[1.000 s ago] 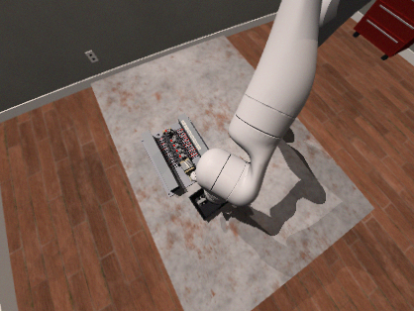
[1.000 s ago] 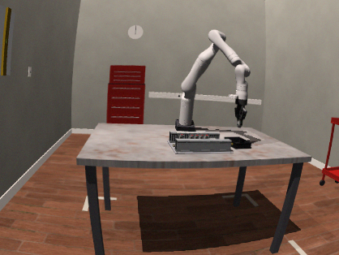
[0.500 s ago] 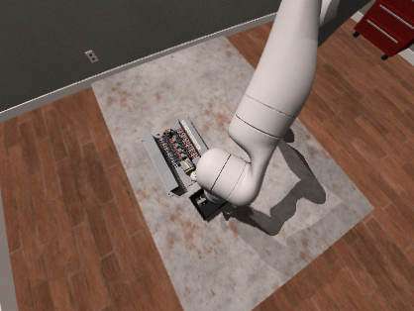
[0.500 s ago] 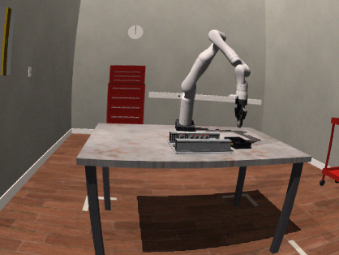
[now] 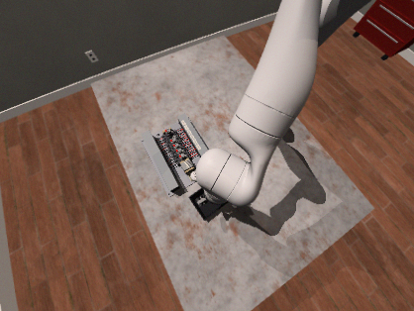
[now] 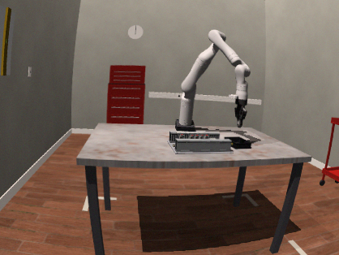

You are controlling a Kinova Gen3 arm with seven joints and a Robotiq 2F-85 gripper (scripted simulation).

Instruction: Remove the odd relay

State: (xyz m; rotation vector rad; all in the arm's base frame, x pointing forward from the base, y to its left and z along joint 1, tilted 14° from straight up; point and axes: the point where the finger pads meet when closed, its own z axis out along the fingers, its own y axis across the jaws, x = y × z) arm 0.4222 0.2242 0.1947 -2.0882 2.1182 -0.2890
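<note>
The grey relay panel (image 5: 174, 154) lies flat on the table, with a row of relays with red buttons. It also shows in the side view (image 6: 201, 144). The black parts tray (image 5: 208, 204) sits just beside the panel's near end, partly hidden under my arm; in the side view it is at the panel's right (image 6: 241, 142). My gripper (image 6: 239, 118) hangs well above the tray, pointing down; whether there is a small relay in it is too small a thing to make out clearly. In the overhead view the arm hides the gripper.
A red tool cabinet (image 6: 126, 94) stands behind the table by the wall. A red cart (image 6: 332, 154) stands at the right edge. The arm base (image 6: 185, 122) is at the table's far side behind the panel.
</note>
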